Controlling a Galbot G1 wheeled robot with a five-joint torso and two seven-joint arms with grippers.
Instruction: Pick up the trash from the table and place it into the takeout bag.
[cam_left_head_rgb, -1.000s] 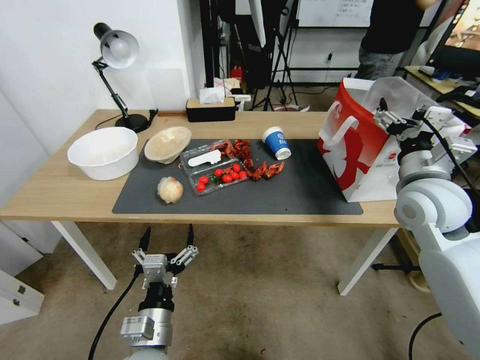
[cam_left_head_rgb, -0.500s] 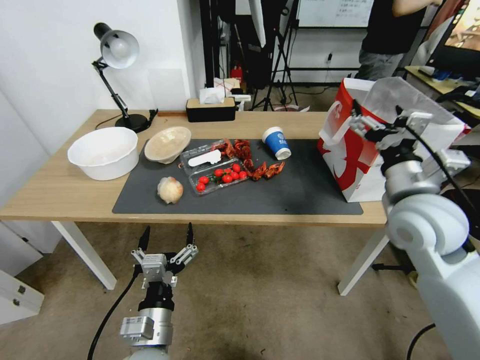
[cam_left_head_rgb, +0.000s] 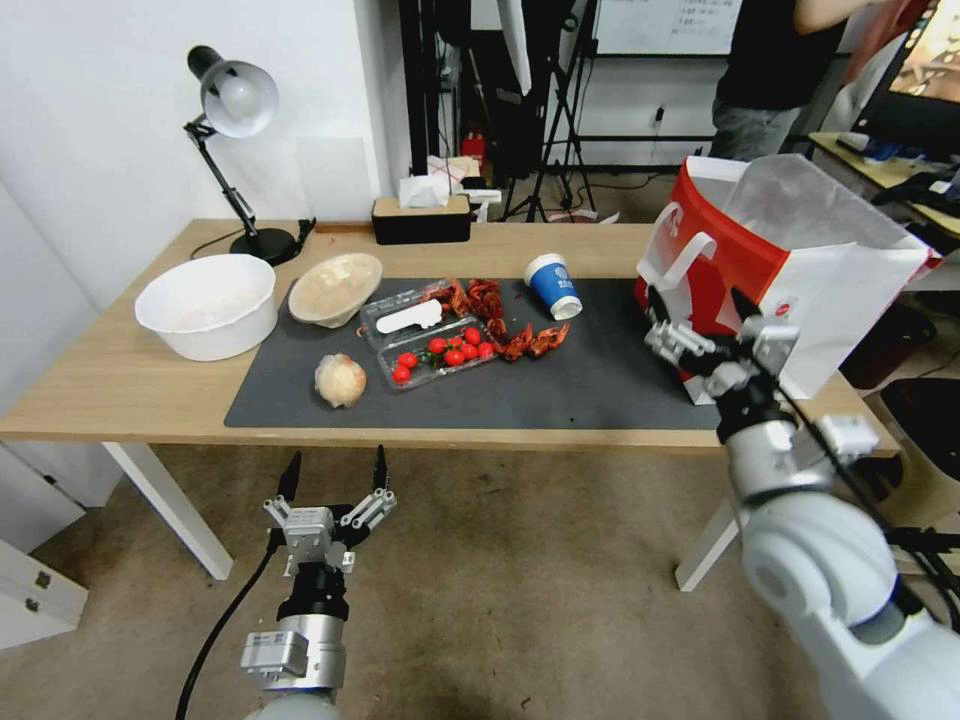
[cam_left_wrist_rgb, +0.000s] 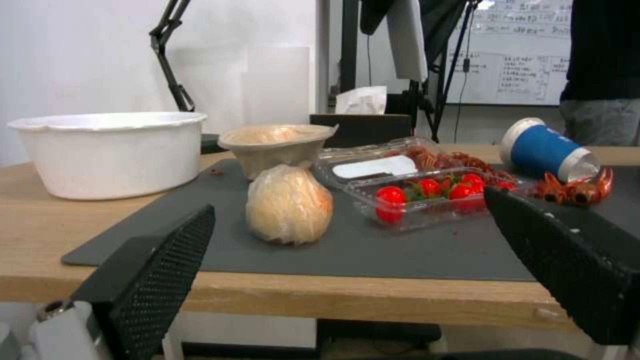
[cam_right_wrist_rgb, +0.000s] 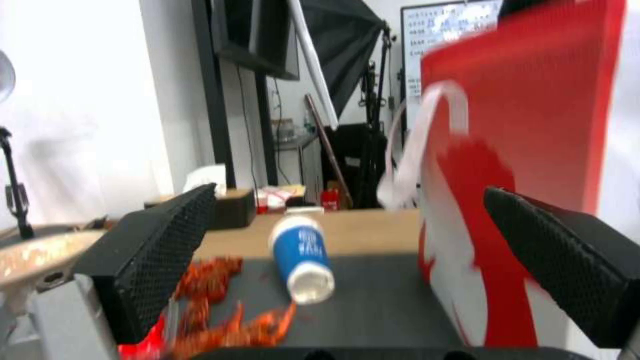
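**Right gripper spread and empty beside takeout bag; trash on table**

Right gripper (cam_left_head_rgb: 700, 312) hangs in front of the takeout bag's lower near corner, at the table's front edge, fingers spread wide and holding nothing. Its wrist view shows both black ribbed pads apart, with the bag's red side just beyond one of them.

Left gripper (cam_left_head_rgb: 335, 478) sits low in front of the table, above the height of the front edge, fingers likewise spread and empty. It faces the tabletop from above edge height.

Takeout bag (cam_left_head_rgb: 760, 270) stands upright on the right end of the table (cam_left_head_rgb: 120, 380), its near corner on the dark grey mat (cam_left_head_rgb: 600, 385). The top is open, and a white handle hangs on the red side facing the mat.

Trash noted on the table:
- Blue-and-white paper cup (cam_left_head_rgb: 553, 284) lies on its side at the back of the mat, between the bag and the food scraps.
- Pale wrinkly ball (cam_left_head_rgb: 340, 379) rests on the mat near its front left corner.
- Beige shallow bowl (cam_left_head_rgb: 335, 288) sits tilted at the mat's back left corner.

Other items: a clear plastic tray (cam_left_head_rgb: 428, 335) holding small red tomatoes, mid-mat; red crayfish shells (cam_left_head_rgb: 500, 320) scattered beside the tray and toward the cup; a large white bowl (cam_left_head_rgb: 206, 304) on bare wood left of the mat; a desk lamp (cam_left_head_rgb: 232, 140) and a black tissue box (cam_left_head_rgb: 421, 215) along the back edge. What lies inside the bag cannot be determined; its interior appears silvery but is poorly seen.
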